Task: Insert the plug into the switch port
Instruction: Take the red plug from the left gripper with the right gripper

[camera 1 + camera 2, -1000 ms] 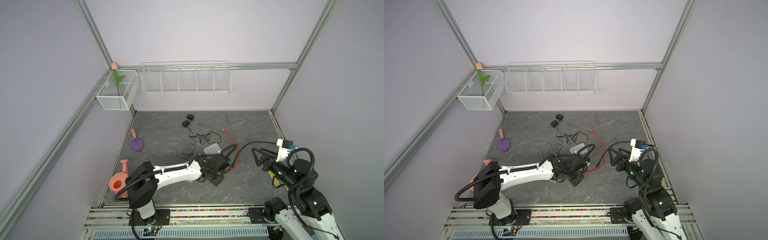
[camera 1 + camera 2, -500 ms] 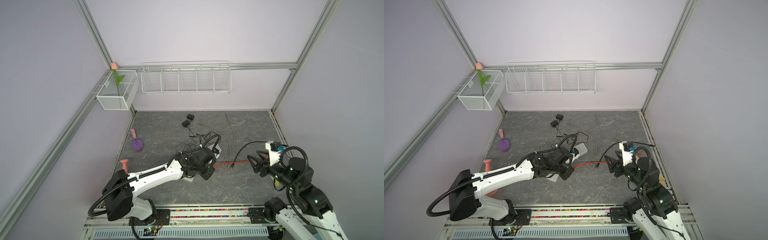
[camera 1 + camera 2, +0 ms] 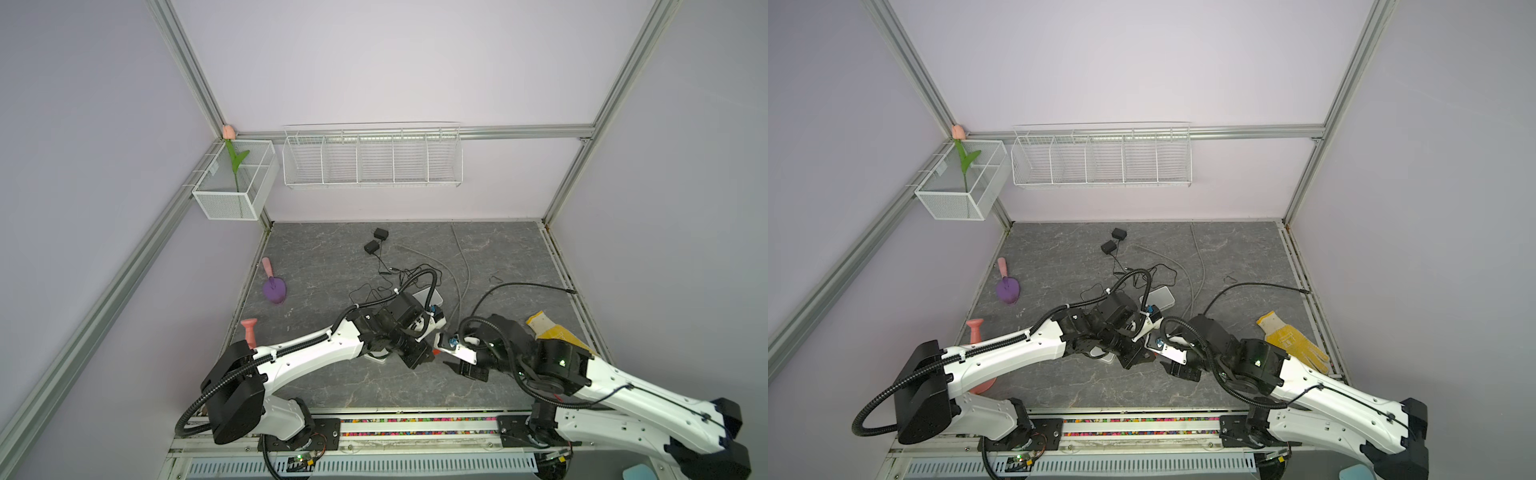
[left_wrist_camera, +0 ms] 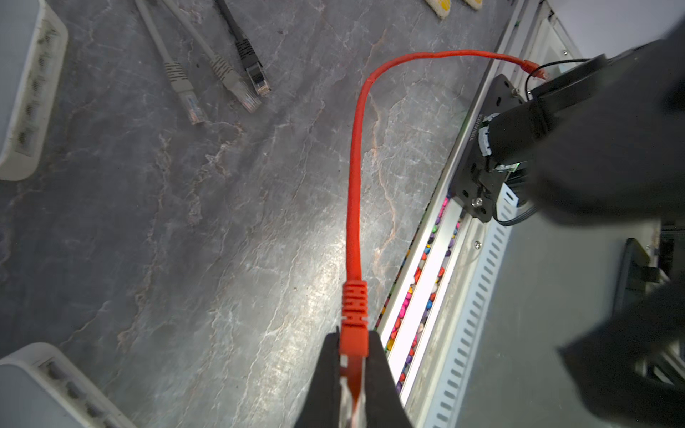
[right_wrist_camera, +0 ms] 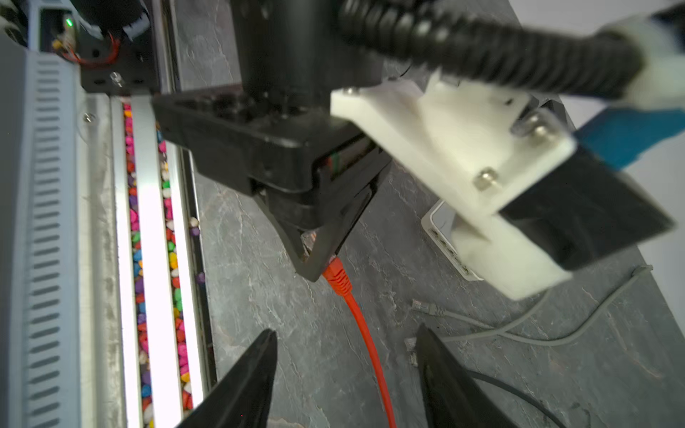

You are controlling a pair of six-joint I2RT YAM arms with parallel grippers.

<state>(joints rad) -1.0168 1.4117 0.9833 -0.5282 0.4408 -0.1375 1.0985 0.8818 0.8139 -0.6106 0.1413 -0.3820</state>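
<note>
Grey marbled desk (image 3: 353, 386), 2 arms meeting near its front edge.
My left fingers (image 4: 318, 378) are pressed together, pinching the red plug (image 4: 354, 315); its red cable (image 4: 354, 166) trails across the desk, and a white switch (image 4: 55, 378) lies nearby. My right fingers (image 5: 252, 374) stand spread, with the cable seen between them.

Matt marbled tabletop (image 4: 207, 229); ribbed red plastic plug (image 4: 354, 315)

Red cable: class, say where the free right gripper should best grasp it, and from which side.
Grip the red cable just behind its ribbed boot: the left gripper clamps the plug. Probably come crosswise, the open right gripper straddling that straight stretch.
</note>
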